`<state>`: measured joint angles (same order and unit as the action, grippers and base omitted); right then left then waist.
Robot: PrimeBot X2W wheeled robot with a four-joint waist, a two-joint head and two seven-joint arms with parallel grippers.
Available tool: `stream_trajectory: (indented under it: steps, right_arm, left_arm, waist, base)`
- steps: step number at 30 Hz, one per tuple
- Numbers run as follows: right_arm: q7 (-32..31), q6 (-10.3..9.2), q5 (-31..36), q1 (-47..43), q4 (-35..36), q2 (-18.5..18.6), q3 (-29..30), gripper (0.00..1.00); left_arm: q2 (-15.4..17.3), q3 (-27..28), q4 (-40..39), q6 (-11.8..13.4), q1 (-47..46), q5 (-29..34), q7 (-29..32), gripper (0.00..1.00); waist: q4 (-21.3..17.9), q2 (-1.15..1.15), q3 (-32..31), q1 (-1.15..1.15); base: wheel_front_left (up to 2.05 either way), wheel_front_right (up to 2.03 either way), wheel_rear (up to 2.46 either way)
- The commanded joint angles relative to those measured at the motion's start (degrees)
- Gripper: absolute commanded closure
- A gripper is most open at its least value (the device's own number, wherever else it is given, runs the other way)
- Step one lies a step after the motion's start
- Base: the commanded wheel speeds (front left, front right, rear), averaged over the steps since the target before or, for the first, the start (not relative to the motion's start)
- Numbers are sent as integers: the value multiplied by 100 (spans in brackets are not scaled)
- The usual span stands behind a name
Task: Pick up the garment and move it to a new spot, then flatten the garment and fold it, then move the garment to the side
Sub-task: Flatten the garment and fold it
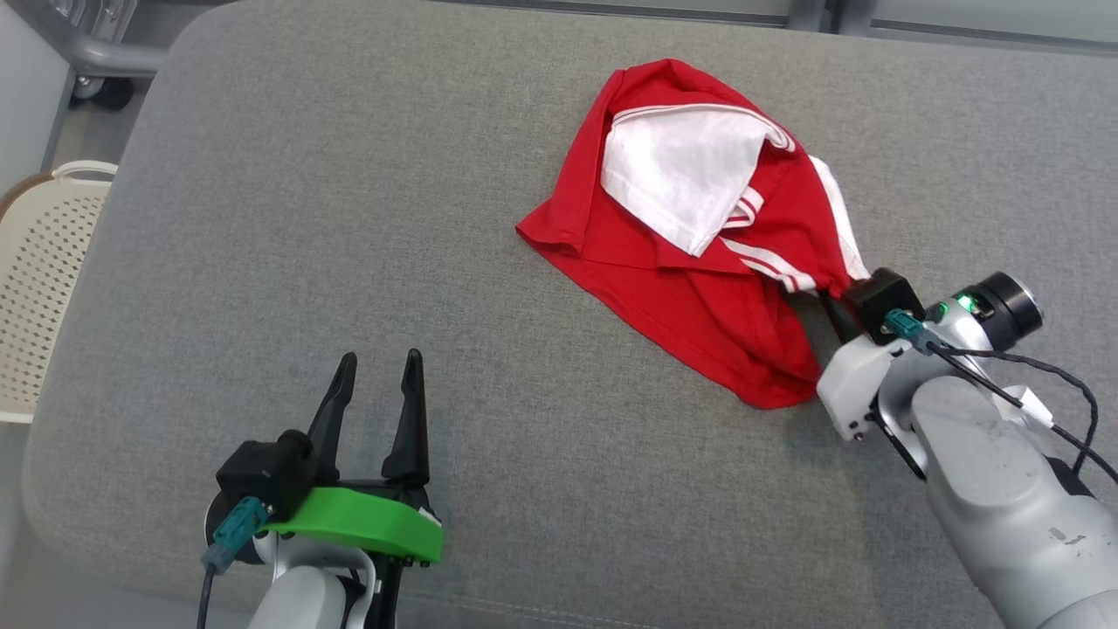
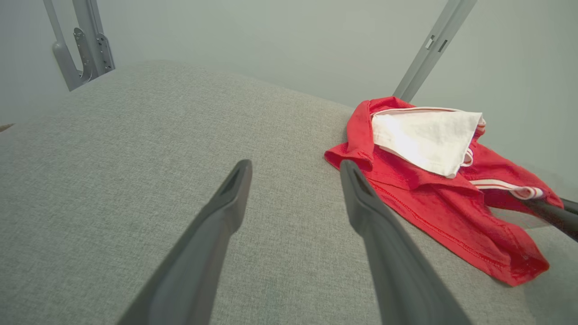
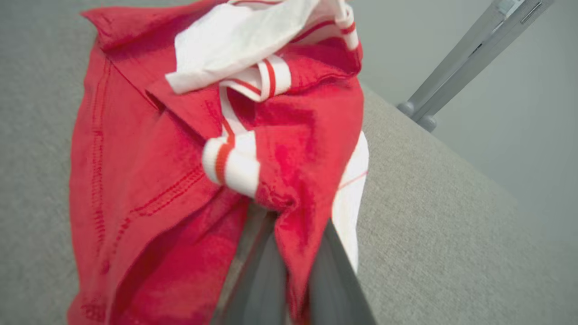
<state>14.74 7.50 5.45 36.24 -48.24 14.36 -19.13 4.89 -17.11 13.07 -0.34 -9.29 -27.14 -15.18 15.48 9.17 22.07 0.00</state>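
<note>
Left gripper [image 1: 380, 355] hovers over the grey cushion [image 1: 349, 175], fingers spread and empty. Right gripper [image 1: 836, 307] pinches the near-right edge of the crumpled red-and-white shirt [image 1: 681, 297], which lies right of centre. The pick-up seems in hand; next, lift and carry it clear.

1. Garment [image 1: 672, 293]: soft matt red cloth with a white cloth panel, ribbed striped trim and visible stitching.
2. Cushion [image 1: 349, 218]: grey woven fabric, coarse and matt.
3. Left gripper [image 1: 381, 355]: dark matt fingers [image 1: 409, 419]; glossy green plastic bracket [image 1: 358, 520].
4. Basket [image 1: 44, 262], nine o'clock: cream perforated plastic.
5. Right forearm [image 1: 996, 463]: smooth pale shell, scuffed.
</note>
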Motion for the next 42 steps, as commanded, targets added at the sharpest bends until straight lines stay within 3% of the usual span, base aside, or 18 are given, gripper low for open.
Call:
stream_trajectory:
  steps: [1, 16, 30, 36, 42]
  right_arm:
    - [40, -2, -69, 50, 173, -72, -16, 100]
    - [-49, -2, -1654, 25, 2289, -496, -622, 100]
    - [-864, -2, -2298, 561, 3688, -955, 26, 100]
    - [-1183, -2, -2100, 595, 3451, -883, 746, 100]
    - [-1365, -1, -2110, 605, 1763, -390, 1736, 100]
  left_arm:
    - [-4, 17, 8, -27, 78, 58, 4, 0]
    - [-83, 152, 113, -112, 208, 168, 4, 0]
    - [-138, 236, 124, -125, 345, 141, 4, 0]
    - [-151, 214, 94, -134, 342, 147, 4, 0]
    - [-174, 92, 112, -184, 93, 169, 4, 0]
  waist:
    - [-68, 0, -50, 0]
    - [-576, 0, -387, 0]
    - [-738, 0, -751, 0]
    - [-754, 0, -665, 0]
    - [-630, 0, -330, 0]
  base:
    - [0, 0, 0]
    - [0, 0, 0]
    - [0, 0, 0]
    - [0, 0, 0]
    - [0, 0, 0]
